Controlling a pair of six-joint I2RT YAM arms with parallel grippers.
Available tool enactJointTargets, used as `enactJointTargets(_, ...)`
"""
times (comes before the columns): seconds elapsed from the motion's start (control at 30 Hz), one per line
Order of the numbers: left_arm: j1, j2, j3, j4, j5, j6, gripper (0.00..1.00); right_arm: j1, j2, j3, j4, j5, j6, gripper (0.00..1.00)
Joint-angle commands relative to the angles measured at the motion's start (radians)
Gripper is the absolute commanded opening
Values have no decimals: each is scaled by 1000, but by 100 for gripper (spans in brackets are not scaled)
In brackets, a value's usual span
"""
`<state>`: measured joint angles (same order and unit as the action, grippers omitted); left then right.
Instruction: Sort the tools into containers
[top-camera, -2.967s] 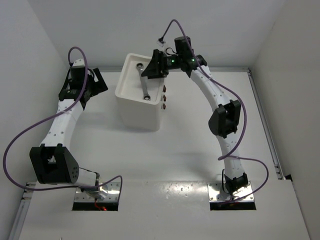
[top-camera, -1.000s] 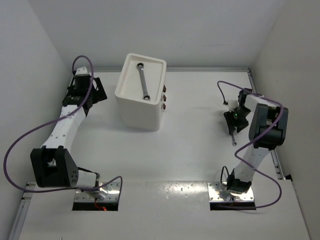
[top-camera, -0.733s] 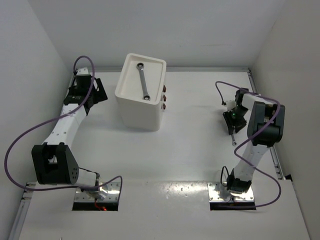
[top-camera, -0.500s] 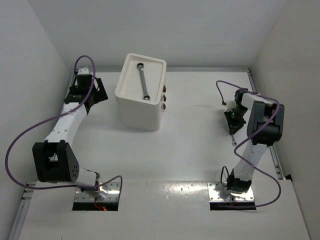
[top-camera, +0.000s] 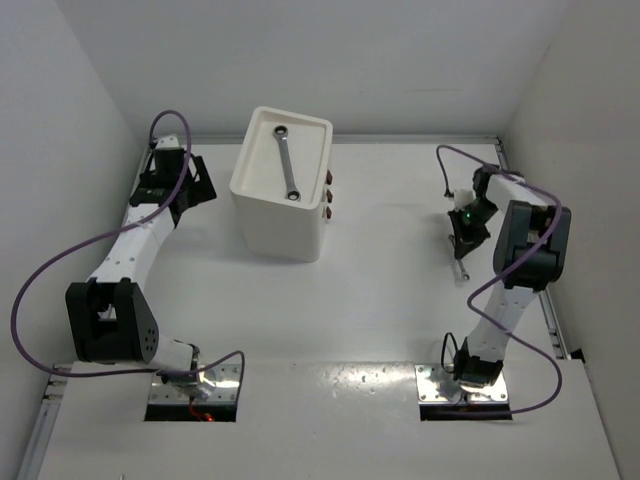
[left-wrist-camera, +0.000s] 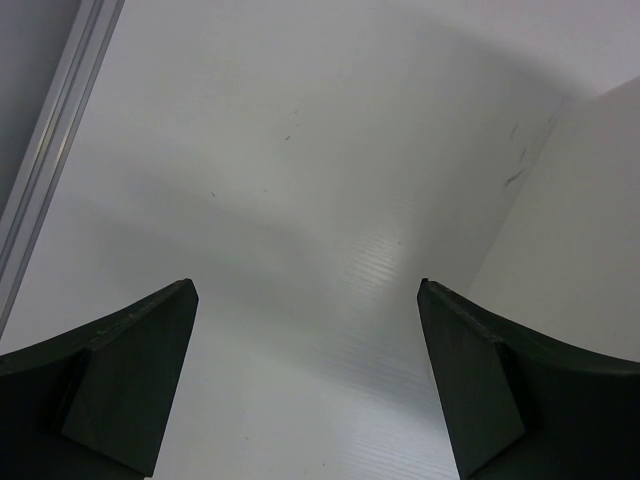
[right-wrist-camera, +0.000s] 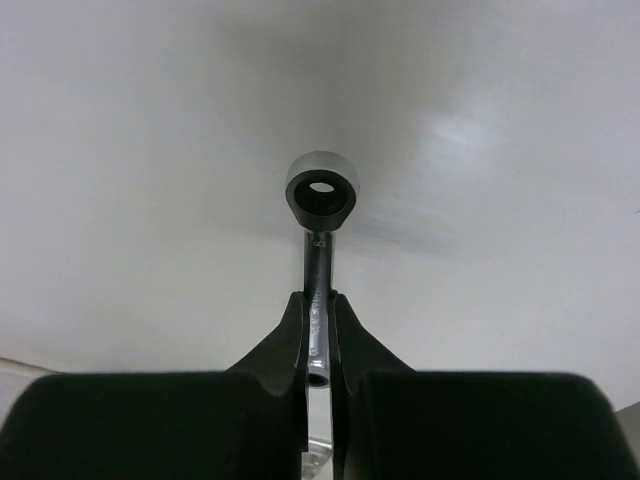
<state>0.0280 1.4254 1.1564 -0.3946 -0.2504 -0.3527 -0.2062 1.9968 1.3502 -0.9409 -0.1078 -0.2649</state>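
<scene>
A white cabinet (top-camera: 272, 225) stands at the back centre, and one slim silver wrench (top-camera: 288, 163) lies in its tray top. Dark red drawer handles (top-camera: 328, 196) show on its right side. Far to the right, my right gripper (top-camera: 463, 238) is shut on a second silver wrench (top-camera: 462, 264). In the right wrist view the gripper (right-wrist-camera: 319, 306) pinches this wrench (right-wrist-camera: 321, 196) by its shaft, ring end sticking out ahead above the table. My left gripper (top-camera: 196, 182) hangs open and empty left of the cabinet; in the left wrist view it (left-wrist-camera: 305, 290) frames only bare table.
A metal rail (top-camera: 530, 240) runs along the table's right edge, close behind the right arm. Another rail (left-wrist-camera: 50, 170) lines the left edge. The cabinet's white side wall (left-wrist-camera: 580, 250) rises just right of the left gripper. Grey walls close in the back and sides.
The right gripper has closed on the wrench at the right of the table and shifted slightly away from the near edge with it. The left arm has barely moved.
</scene>
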Motion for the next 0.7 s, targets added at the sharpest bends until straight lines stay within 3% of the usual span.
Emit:
enactJointTargets(0.0,7,-5,31,25,10,-6,99,18,-44,202,-113,-174,27,0)
enactJointTargets(0.13,7,-5,31,25,19,-15,99,39,-44,386,-260,-332,67,0)
enactJointTargets(0.33,7,-14,31,25,28,-15,99,129,-66,659,-286,-648,220,0)
enactJointTargets(0.5,7,-14,60,16,28,8,99,234,22,924,-138,-835,527,0)
enactJointTargets(0.57,7,-5,60,5,28,18,99,266,33,940,14,-904,701,0)
enactJointTargets(0.67,7,-5,69,5,28,27,99,329,22,926,206,-957,832,0)
